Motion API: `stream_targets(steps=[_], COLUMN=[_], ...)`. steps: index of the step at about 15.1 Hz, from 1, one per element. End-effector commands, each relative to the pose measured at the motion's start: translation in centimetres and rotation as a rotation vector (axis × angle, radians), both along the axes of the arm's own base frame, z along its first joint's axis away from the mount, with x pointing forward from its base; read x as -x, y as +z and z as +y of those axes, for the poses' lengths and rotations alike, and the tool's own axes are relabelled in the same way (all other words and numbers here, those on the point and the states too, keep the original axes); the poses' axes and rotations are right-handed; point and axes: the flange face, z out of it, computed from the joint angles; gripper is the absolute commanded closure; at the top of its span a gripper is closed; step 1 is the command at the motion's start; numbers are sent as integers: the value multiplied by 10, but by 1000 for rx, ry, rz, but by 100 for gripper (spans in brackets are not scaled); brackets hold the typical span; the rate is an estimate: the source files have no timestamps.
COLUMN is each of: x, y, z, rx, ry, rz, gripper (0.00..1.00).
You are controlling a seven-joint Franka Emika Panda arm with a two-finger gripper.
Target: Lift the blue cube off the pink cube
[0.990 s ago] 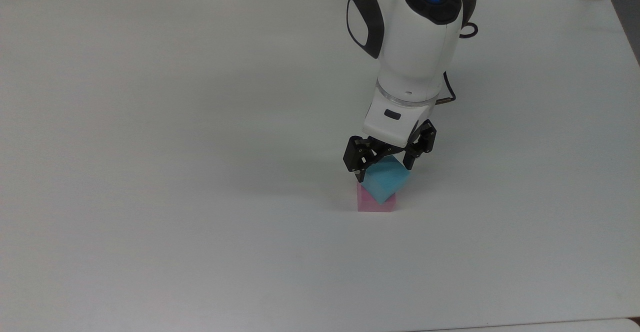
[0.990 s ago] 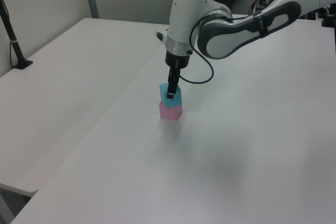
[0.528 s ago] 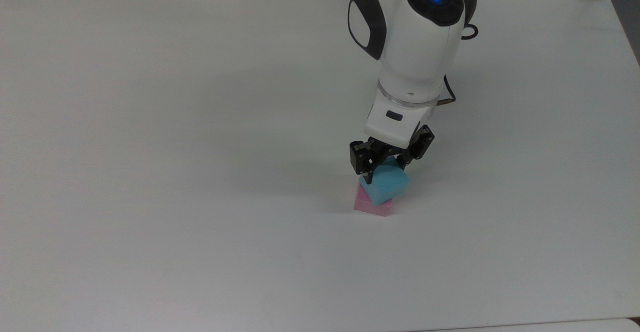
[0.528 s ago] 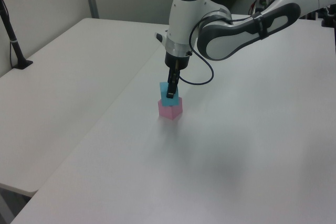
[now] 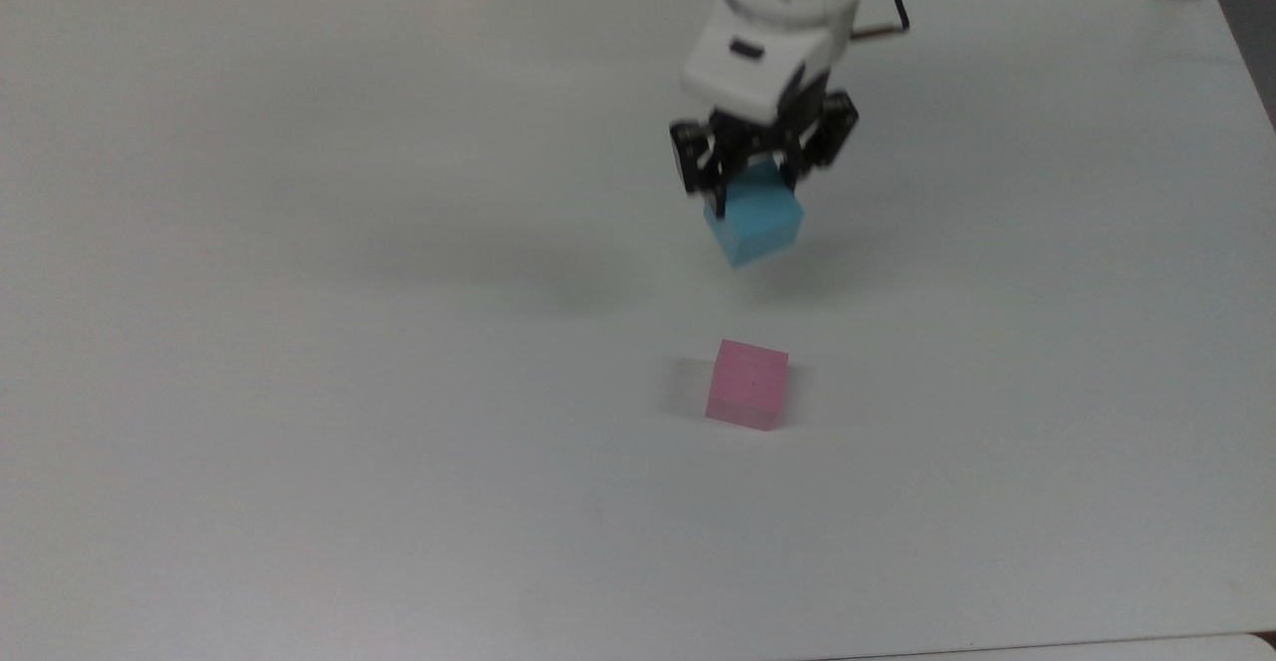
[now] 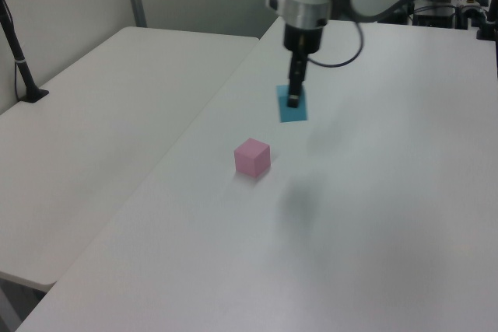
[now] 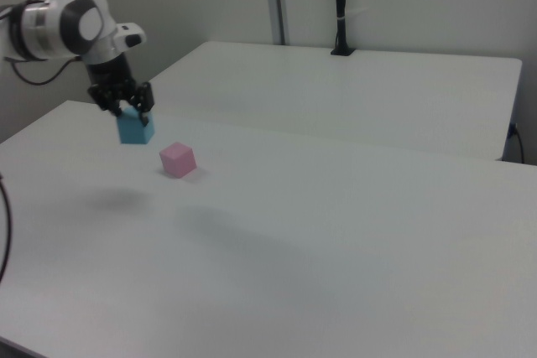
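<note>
in the top view the gripper [image 5: 755, 180] has its fingers clenched on the upper part of the blue cube [image 5: 755, 221], which hangs below them, turned corner-on and clear of the white table [image 5: 299, 342]. the pink cube [image 5: 748, 384] sits alone on the table, well apart from the blue one and toward the top view's bottom edge, nearly straight down the frame from the fingers. in the left view the gripper [image 6: 293, 99] points straight down with the blue cube [image 6: 293, 106] held at its tip, in the air; the pink cube [image 6: 252, 157] lies lower and to the left view's left, with a soft shadow on the table [image 6: 373, 231] to the right of it. in the right view the gripper [image 7: 123, 106] carries the blue cube [image 7: 134, 129] well above the surface, and the pink cube [image 7: 178, 159] rests to the right view's right of it, near but not touching. judging from this, the lift-off is done and what remains is the set-down: the open table lies directly beneath the fingers, so a straight descent should clear the pink cube.
</note>
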Motion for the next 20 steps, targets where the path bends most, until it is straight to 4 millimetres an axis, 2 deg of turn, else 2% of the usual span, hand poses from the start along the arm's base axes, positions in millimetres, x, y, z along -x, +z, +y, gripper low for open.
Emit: stream_targets(steps=[1, 3, 5, 9, 11, 16, 17, 18, 20], x=[73, 89, 94, 79, 72, 72, 73, 75, 76], y=[-33, -64, -84, -114, -139, -149, -150, -153, -156], z=[5, 13, 20, 24, 23, 17, 18, 19, 16], rx=[16, 33, 36, 15, 31, 41, 44, 46, 50], ry=[-110, -177, -220, -219, -212, -223, -222, -226, -278], rz=[102, 151, 163, 152, 160, 174, 178, 185, 192], gripper=[72, 68, 64, 64, 64, 61, 53, 40, 0])
